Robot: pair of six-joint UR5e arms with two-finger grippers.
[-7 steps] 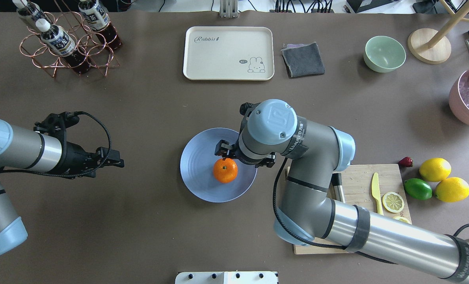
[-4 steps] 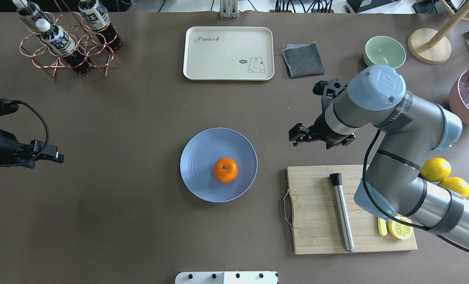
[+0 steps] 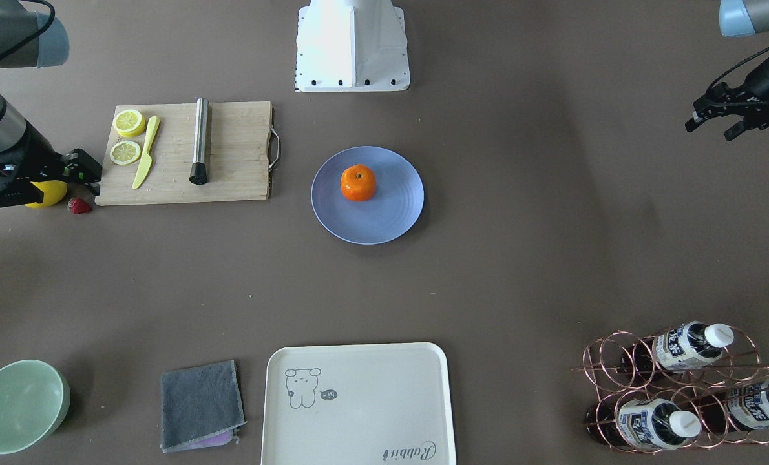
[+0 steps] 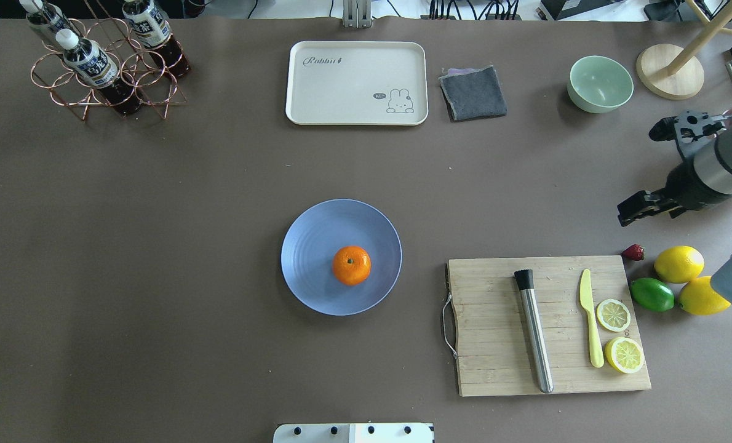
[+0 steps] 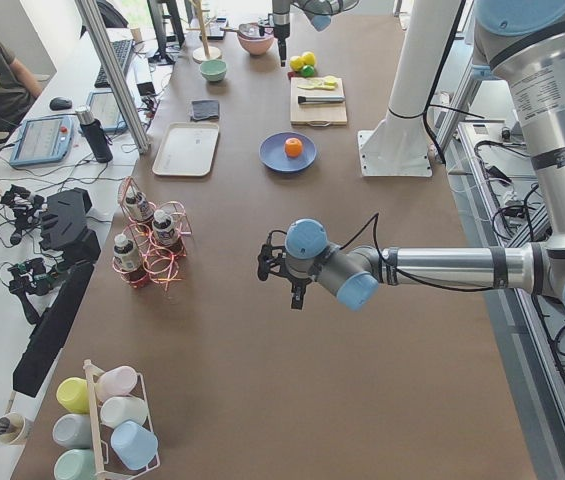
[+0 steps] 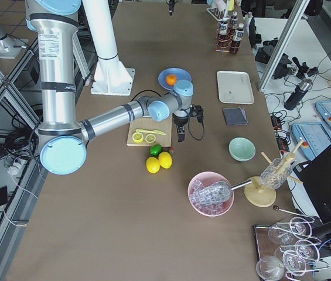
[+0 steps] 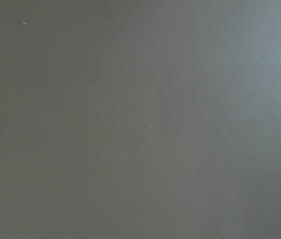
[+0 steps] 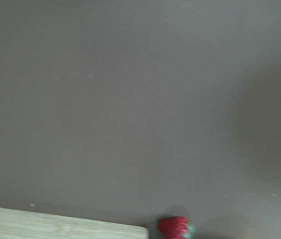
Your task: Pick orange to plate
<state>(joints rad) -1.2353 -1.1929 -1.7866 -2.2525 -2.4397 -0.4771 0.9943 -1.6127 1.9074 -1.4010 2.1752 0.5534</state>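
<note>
The orange [image 4: 351, 265] rests on the periwinkle plate [image 4: 317, 246] at the table's middle, a little toward the robot from the plate's centre; it also shows as the orange [image 3: 358, 183] on the plate [image 3: 384, 213] in the front view. My right gripper [image 4: 630, 212] hovers far to the right, above the strawberry, open and holding nothing. My left gripper [image 3: 711, 126] is at the far left table end, open and holding nothing, and is outside the overhead view. Neither wrist view shows the orange or the plate.
A cutting board [image 4: 495, 320] with a steel muddler [image 4: 533, 332], yellow knife and lemon slices lies right of the plate. Lemons [image 4: 678, 264], a lime [image 4: 651, 295] and a strawberry [image 4: 633, 252] sit beyond it. A cream tray [image 4: 356, 83], grey cloth, green bowl [image 4: 600, 83] and bottle rack [image 4: 104, 61] line the far side.
My right gripper has left the orange on the plate and swung far right. My left arm has drawn back out of the overhead view. The orange has not moved.
</note>
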